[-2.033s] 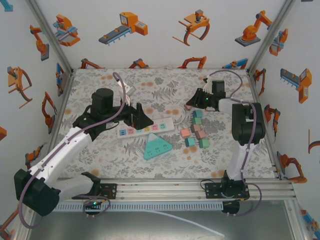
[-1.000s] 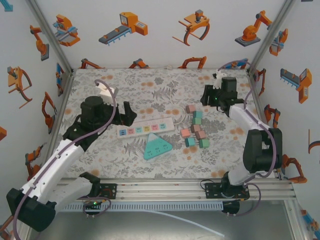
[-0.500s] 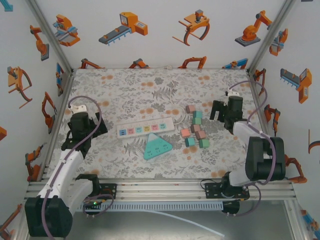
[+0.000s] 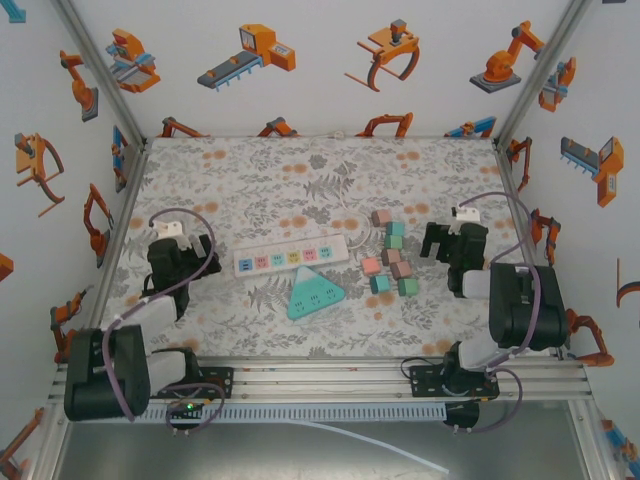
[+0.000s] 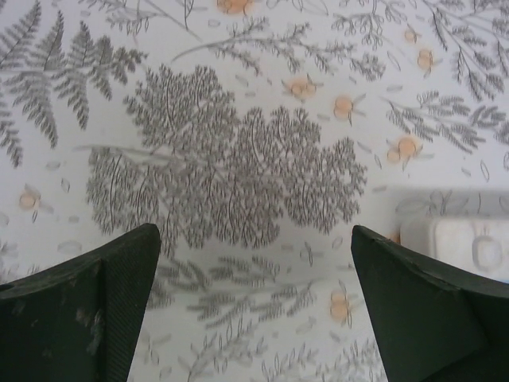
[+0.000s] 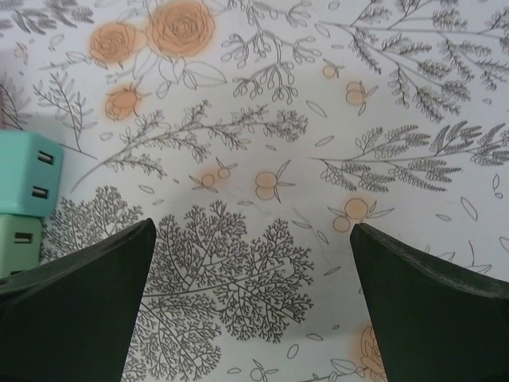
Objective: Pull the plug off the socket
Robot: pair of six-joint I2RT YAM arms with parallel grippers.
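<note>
1. The left end effector (image 5: 254,231) is released. Its dark fingers (image 5: 87,310) are spread wide at the lower corners of the wrist view and cut off by the frame, with bare patterned counter (image 5: 238,119) between them.
2. At the right edge of that view, the end of the white power strip (image 5: 465,239) shows, blurred and partly behind a finger.
3. The right end effector (image 6: 253,227) is also spread and grasps nothing. A teal plug cube (image 6: 28,171) and a green plug cube (image 6: 17,239) are clipped by the left edge of its view.
4. From above, the power strip lies mid-counter. No plug sits in its coloured outlets.
5. A teal triangular socket block (image 4: 315,293) lies just in front of the strip. The cluster of plug cubes (image 4: 390,258) lies loose on the counter to the strip's right.
</note>
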